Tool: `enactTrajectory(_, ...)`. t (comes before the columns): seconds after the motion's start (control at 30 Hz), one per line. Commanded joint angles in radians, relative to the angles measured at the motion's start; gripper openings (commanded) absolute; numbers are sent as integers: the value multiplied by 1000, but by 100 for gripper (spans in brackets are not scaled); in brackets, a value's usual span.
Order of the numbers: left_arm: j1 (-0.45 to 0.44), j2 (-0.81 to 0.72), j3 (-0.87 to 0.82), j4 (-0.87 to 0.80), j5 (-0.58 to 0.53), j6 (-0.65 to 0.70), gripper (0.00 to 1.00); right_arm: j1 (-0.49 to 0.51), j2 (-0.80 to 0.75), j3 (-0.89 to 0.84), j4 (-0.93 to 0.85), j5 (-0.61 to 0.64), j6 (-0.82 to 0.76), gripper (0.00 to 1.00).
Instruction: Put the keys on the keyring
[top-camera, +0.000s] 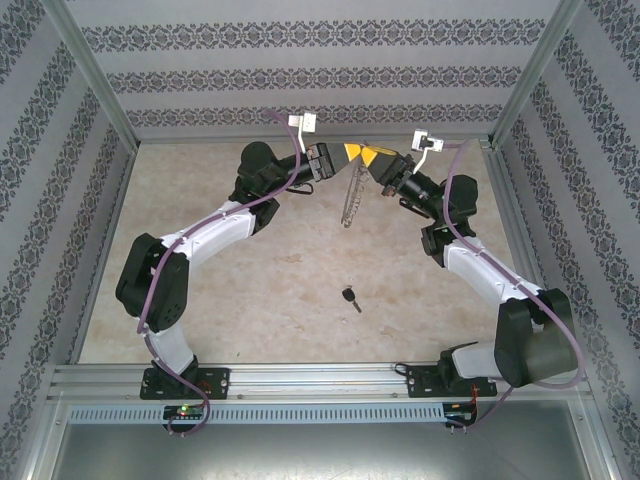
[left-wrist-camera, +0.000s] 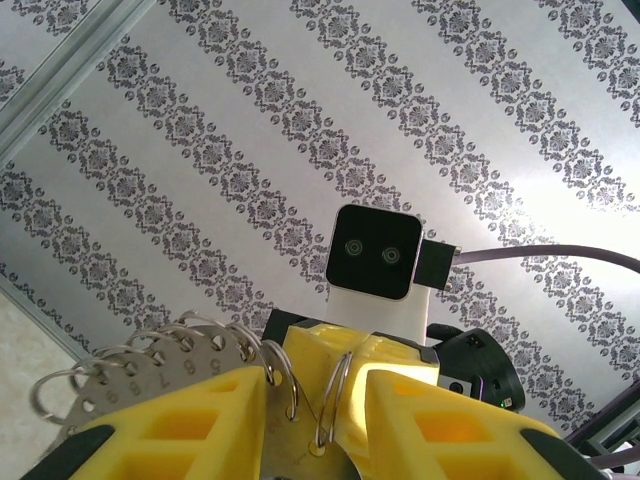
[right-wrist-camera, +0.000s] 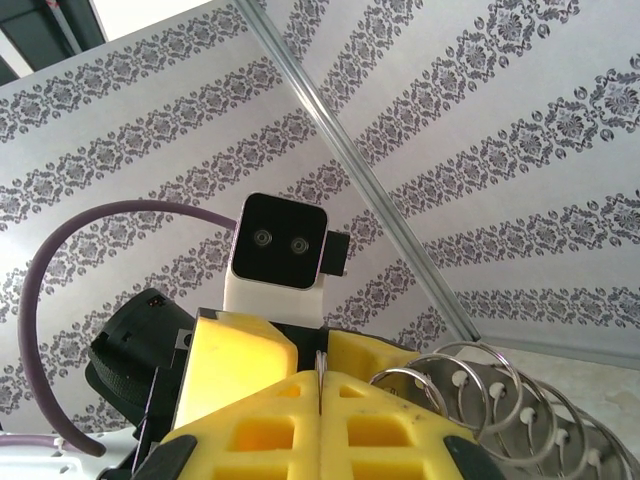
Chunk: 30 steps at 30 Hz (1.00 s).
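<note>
The keyring (top-camera: 349, 198) hangs in the air at the back middle, a silvery plate fringed with several small split rings. My left gripper (top-camera: 335, 160) is raised there and closing on it: in the left wrist view the numbered plate (left-wrist-camera: 150, 375) sits between the yellow fingers (left-wrist-camera: 175, 425) of the left gripper (left-wrist-camera: 318, 382). My right gripper (top-camera: 385, 165) faces it from the right, shut on one thin ring (right-wrist-camera: 320, 362) of the keyring; the right gripper (right-wrist-camera: 320, 380) has its pads pressed together. More rings (right-wrist-camera: 480, 385) fan out to its right. The key (top-camera: 350, 297), black-headed, lies alone on the table.
Patterned walls and aluminium posts (top-camera: 95, 75) enclose the beige table (top-camera: 260, 300). A metal rail (top-camera: 320, 378) runs along the near edge by the arm bases. The two grippers nearly touch nose to nose, each wrist camera (left-wrist-camera: 373, 252) facing the other.
</note>
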Motion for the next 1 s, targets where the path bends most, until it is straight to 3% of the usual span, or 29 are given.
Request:
enactTrajectory(0.0,-12,1,21,76,7,11,31,10,1,30,67,12,4,0)
enactTrajectory(0.13,-13,4,26,76,4,11,25,10,1,26,66,11,4,0)
enactTrajectory(0.37,-12,3,33,51,6,34,0,3,2,23,39,11,3,3)
enactTrajectory(0.43,-13,-3,38,-1,12,68,0,-24,0,19,29,5,23,27)
enactTrajectory(0.53,-11,-21,51,-121,23,159,0,-74,-9,2,20,-3,61,39)
enactTrajectory(0.7,-6,-39,117,-366,86,337,0,-109,-33,-29,-1,-37,83,43)
enactTrajectory(0.97,9,-47,240,-727,208,604,0,-107,-47,-56,-20,-153,85,40)
